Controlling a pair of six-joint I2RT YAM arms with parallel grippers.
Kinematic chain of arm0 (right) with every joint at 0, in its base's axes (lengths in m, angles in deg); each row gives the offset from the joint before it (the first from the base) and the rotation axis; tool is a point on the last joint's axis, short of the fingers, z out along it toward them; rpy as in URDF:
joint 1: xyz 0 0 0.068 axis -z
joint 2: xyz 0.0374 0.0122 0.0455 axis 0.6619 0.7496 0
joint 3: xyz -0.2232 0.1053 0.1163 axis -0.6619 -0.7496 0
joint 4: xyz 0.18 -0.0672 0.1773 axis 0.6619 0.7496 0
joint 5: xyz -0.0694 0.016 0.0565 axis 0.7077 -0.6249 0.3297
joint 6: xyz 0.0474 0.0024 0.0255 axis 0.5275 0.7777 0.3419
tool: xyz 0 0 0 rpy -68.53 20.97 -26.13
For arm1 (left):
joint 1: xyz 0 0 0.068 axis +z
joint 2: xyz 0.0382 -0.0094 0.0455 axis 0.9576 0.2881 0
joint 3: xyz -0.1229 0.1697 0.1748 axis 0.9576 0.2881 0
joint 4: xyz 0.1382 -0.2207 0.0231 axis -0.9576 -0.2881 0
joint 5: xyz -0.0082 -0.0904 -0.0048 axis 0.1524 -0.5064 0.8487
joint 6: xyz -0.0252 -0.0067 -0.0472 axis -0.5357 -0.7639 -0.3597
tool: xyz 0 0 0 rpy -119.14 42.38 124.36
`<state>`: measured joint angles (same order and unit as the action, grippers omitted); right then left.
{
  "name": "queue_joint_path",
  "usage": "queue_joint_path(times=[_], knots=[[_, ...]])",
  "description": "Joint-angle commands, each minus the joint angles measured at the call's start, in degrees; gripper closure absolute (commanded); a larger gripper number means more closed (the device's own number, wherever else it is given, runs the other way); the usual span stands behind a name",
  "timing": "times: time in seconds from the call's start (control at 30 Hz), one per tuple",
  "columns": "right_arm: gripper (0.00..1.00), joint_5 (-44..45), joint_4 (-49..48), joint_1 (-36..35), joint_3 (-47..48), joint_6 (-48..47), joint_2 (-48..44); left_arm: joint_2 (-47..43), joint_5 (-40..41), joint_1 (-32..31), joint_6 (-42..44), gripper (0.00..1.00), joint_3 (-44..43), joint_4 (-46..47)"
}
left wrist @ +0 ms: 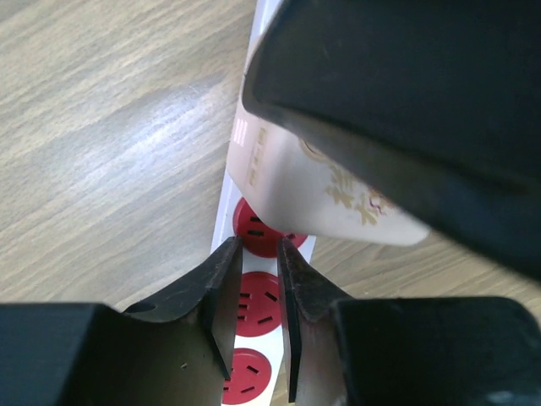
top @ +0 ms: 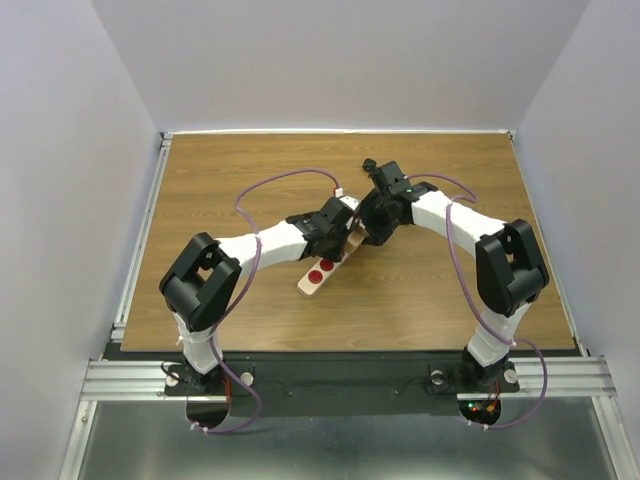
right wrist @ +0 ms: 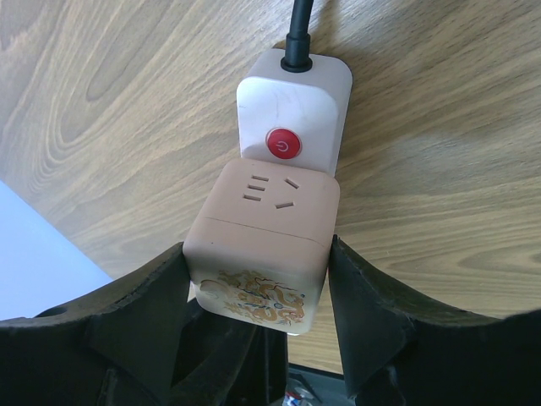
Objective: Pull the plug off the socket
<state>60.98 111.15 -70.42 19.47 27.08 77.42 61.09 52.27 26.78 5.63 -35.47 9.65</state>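
socket [top: 318, 272] lying slantwise mid table [top: 220, 165]. plug [right wrist: 262, 245], a beige cube, sitting in it just beside the red switch [right wrist: 283, 144] and black cord [right wrist: 297, 34]. right gripper [right wrist: 258, 251] clamping the cube's two sides, likely for lifting it free. left gripper [left wrist: 258, 247], jaws narrowly parted and gripping nothing, bearing down over the red outlets [left wrist: 258, 313], seemingly pinning the strip.

We log left arm [top: 265, 240] and right arm [top: 440, 212] bent inward | left tool [left wrist: 258, 245]: fingers [left wrist: 221, 288] narrowly apart, aimed downward | right tool [right wrist: 258, 245], just beside it: fingers [right wrist: 144, 304] clasp the plug [right wrist: 270, 211]
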Motion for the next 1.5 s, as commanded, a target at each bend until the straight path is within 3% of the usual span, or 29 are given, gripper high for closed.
queue_joint_path(times=[0.0, 0.37, 0.77, 0.8, 0.9, 0.93, 0.97, 1.0, 1.07, 1.47], knots=[[0.46, -3.1, 0.2, -1.6, 0.2, 0.2, 2.9, -0.5, -2.2, -1.1, 0.0, 0.66, 2.9, -2.8], [0.45, -3.5, 0.2, -1.6, 0.6, 0.2, 3.2, -4.5, -1.6, -1.0, 1.3, 0.62, 10.0, 0.2], [0.48, -4.5, 0.2, -1.6, 1.4, 0.1, 3.5, 0.9, -3.6, -0.1, -0.2, 0.66, 16.7, 6.7], [0.50, -4.9, 0.2, -1.6, 1.6, 0.1, 3.5, 1.3, -4.0, -0.2, -0.7, 0.66, 17.1, 7.5], [0.68, -5.6, 0.2, -1.7, 1.8, 0.1, 3.6, 1.7, -4.0, 0.2, -1.6, 0.71, 17.4, 9.1], [0.77, -6.1, 0.2, -1.6, 1.9, 0.0, 3.5, 2.7, -4.3, 0.3, -1.7, 0.74, 17.2, 9.1], [0.96, -6.3, 0.2, -1.7, 2.0, -0.1, 3.3, 3.4, -4.5, 0.5, -1.7, 0.82, 16.7, 8.9], [0.99, -6.8, 0.3, -1.5, 2.2, -0.2, 3.0, 4.1, -4.5, 0.7, -1.5, 0.88, 16.0, 8.2], [1.00, -7.1, 0.3, -1.6, 2.6, -0.3, 2.4, 5.8, -4.9, 1.2, -1.7, 1.00, 14.9, 7.4], [0.99, -10.3, 0.3, -1.5, 7.1, -0.2, 1.7, 11.0, -6.3, 0.4, -1.8, 1.00, 12.0, 4.6]])
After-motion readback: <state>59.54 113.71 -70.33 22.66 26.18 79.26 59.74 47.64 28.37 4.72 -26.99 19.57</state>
